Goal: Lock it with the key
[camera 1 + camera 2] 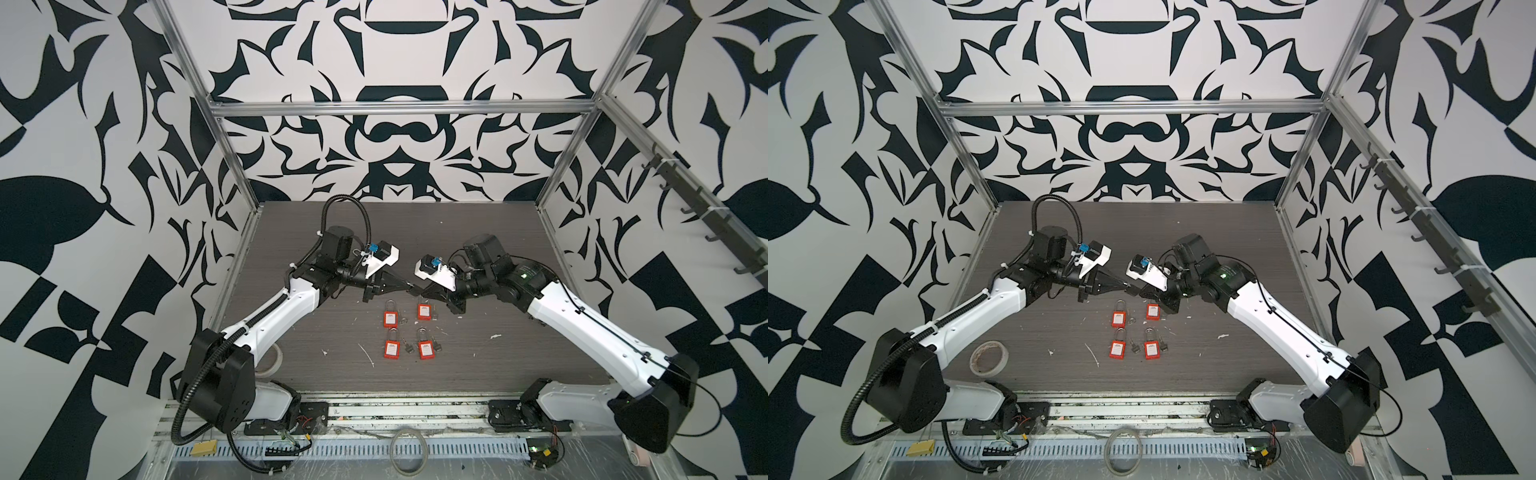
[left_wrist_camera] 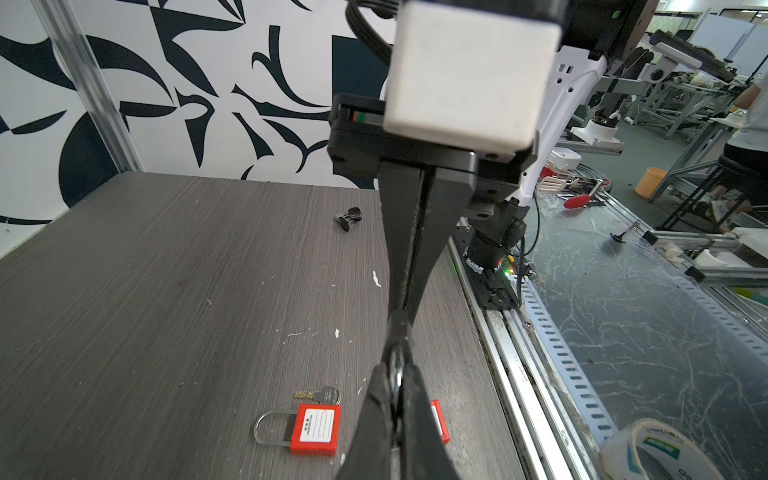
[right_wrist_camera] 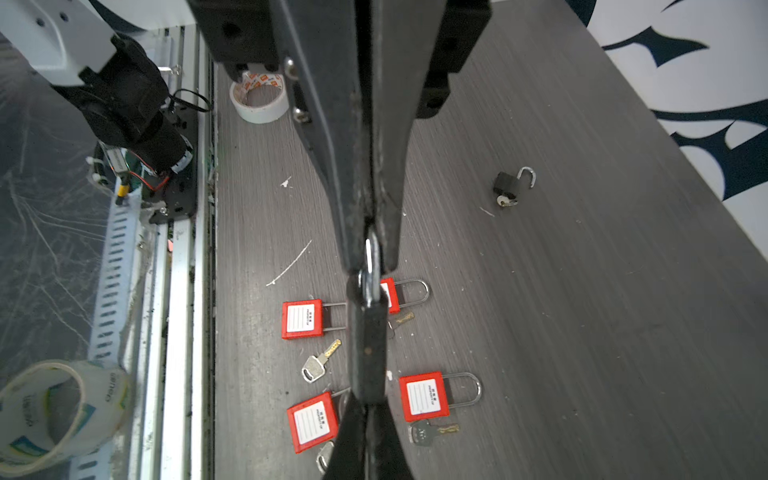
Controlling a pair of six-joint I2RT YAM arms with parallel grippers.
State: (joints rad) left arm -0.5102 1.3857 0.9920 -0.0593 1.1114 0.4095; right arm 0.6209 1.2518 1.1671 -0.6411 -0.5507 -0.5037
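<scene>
Above the table my two grippers meet tip to tip with a black padlock [image 3: 368, 353] between them. The left gripper [image 2: 397, 365] is shut on its shiny shackle [image 3: 370, 266]. The right gripper [image 3: 366, 405] is shut at the far end of the padlock's body. In both top views the tips meet at the left gripper [image 1: 409, 285] and the right gripper [image 1: 416, 289], and the padlock is too small to make out. Loose keys [image 3: 316, 365] [image 3: 432, 432] lie on the table below. No key shows in the held padlock.
Several red padlocks [image 1: 389, 319] [image 1: 426, 350] lie in a square under the grippers, keys beside them. A second small black padlock [image 3: 513, 185] with an open shackle lies farther back. A tape roll [image 1: 988, 357] sits at the table's front left, and another tape roll [image 2: 660, 453] on the front ledge.
</scene>
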